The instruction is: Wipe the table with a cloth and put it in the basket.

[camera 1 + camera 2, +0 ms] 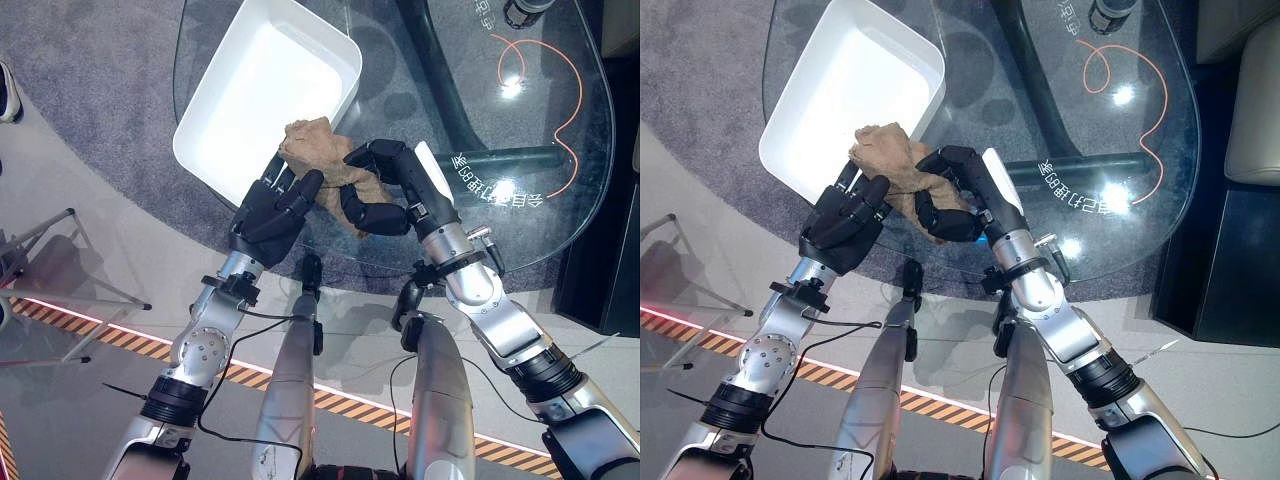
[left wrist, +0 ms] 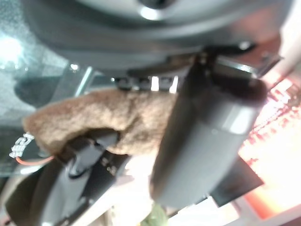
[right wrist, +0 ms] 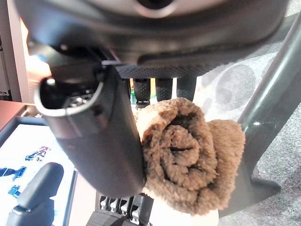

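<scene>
One brown cloth point(image 1: 325, 160) is bunched between the two hands above the near edge of the glass bench point(image 1: 560, 190), just beside the near corner of the one white basket point(image 1: 262, 92) that stands on the bench. The right hand point(image 1: 385, 195) has its fingers and thumb curled round the cloth, and the left hand point(image 1: 268, 212) touches the cloth's other side with its fingers open. The eye views show both hands and the basket together; the right wrist view adds that the cloth point(image 3: 188, 155) is rolled into a tight wad pinched against the thumb point(image 3: 94, 136). The left wrist view shows the cloth point(image 2: 103, 120) lying across that hand's fingers point(image 2: 84, 165), with its thumb point(image 2: 202, 136) beside the cloth. A thin orange printed line loops across the glass at the right side.
</scene>
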Motion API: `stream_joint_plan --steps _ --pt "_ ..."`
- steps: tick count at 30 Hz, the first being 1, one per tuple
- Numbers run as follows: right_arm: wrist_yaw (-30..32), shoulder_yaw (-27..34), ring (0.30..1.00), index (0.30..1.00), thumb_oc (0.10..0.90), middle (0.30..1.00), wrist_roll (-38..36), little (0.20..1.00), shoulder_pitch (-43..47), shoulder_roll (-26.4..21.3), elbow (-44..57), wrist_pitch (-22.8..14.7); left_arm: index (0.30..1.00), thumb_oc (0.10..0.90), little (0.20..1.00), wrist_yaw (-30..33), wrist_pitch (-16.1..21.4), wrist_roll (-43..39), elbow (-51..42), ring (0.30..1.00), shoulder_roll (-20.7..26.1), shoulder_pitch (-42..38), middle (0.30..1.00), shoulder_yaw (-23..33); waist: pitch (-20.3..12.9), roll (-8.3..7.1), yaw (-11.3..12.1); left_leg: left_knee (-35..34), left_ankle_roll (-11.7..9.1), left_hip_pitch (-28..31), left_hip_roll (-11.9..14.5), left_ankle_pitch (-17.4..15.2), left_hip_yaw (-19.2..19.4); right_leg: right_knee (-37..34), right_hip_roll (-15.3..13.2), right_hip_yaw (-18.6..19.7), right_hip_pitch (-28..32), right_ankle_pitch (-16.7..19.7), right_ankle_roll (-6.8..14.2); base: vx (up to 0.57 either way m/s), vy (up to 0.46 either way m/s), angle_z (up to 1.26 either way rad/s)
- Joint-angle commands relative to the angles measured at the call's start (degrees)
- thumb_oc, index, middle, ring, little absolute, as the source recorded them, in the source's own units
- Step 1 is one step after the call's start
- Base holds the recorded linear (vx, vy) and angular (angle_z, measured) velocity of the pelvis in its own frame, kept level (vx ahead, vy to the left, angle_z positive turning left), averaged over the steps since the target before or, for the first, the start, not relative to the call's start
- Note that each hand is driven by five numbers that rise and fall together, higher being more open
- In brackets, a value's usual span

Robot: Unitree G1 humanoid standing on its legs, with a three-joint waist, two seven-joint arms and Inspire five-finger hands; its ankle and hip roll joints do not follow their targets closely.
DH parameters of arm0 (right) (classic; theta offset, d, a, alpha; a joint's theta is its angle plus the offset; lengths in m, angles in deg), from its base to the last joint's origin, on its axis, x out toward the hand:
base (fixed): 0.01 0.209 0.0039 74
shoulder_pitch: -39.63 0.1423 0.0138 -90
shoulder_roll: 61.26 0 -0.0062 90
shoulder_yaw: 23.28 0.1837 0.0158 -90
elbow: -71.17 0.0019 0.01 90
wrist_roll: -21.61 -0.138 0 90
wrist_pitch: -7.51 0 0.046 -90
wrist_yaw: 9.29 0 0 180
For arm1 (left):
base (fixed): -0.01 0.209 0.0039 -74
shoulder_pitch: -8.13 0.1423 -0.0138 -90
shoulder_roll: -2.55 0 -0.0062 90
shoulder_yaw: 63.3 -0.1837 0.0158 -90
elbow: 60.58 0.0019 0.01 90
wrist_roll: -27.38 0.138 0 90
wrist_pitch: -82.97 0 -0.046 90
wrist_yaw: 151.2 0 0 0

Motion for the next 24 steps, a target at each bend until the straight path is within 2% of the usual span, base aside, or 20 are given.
stream_joint_plan --steps 1,14,15,16,17,24 --pt "-4.0 -1.4 0.300 0.300 0.100 0.300 -1.9 0.200 8.0 1.1 13.1 -6.1 0.900 0.800 0.900 -8.0 1.5 -2.3 -12.0 0.900 1.0 -3.0 0.900 -1.1 -1.6 -0.06 -0.1 7.4 3.9 1.8 -1.8 -4.8 4.7 -9.2 1.7 1.4 3.6 9.8 2.4 0.00 0.000 0.00" --pt "-8.6 -3.5 0.300 0.300 0.100 0.300 -3.9 0.200 10.1 -0.3 13.5 -5.8 0.900 0.800 0.900 -8.3 2.5 -3.3 -11.4 0.900 1.3 -3.6 0.900 -1.4 -1.6 -0.25 0.2 7.4 3.8 2.0 -2.0 -4.7 4.6 -9.5 1.8 1.1 4.0 9.9 2.4 0.00 0.000 0.00" --pt "-8.8 -3.6 0.300 0.300 0.100 0.300 -3.9 0.200 10.2 -0.3 13.5 -5.8 0.615 0.468 0.568 -8.2 2.9 -3.2 -11.5 0.615 1.3 -3.6 0.615 -1.4 -1.6 -0.26 0.2 7.4 3.7 1.9 -2.0 -4.7 4.6 -9.5 1.8 1.1 4.0 9.9 2.4 0.00 0.000 0.00" --pt "-9.0 -3.6 0.300 0.300 0.100 0.300 -4.0 0.200 10.3 -0.3 13.4 -5.9 0.516 0.353 0.453 -8.0 3.3 -3.2 -11.5 0.516 1.3 -3.7 0.516 -1.4 -1.6 -0.27 0.2 7.5 3.8 1.9 -2.0 -4.7 4.5 -9.4 1.8 1.1 4.0 9.9 2.4 0.00 0.000 0.00" --pt "-9.5 -3.6 0.300 0.300 0.100 0.300 -4.0 0.200 10.4 -0.1 13.2 -6.0 0.314 0.116 0.216 -7.7 3.6 -3.0 -11.6 0.314 0.9 -3.8 0.314 -1.4 -1.6 -0.30 0.2 7.5 3.7 1.9 -2.0 -4.7 4.5 -9.5 1.8 1.1 4.0 9.9 2.4 0.00 0.000 0.00" --pt "-9.2 -3.9 0.300 0.300 0.100 0.300 -4.0 0.200 10.8 0.2 13.1 -5.9 0.300 0.100 0.200 -7.4 5.5 -3.0 -11.0 0.300 0.8 -4.3 0.300 -1.2 -1.6 -0.41 0.3 7.3 3.8 1.9 -2.1 -4.6 4.5 -9.7 1.9 1.0 4.0 10.0 2.5 0.00 0.000 0.00"
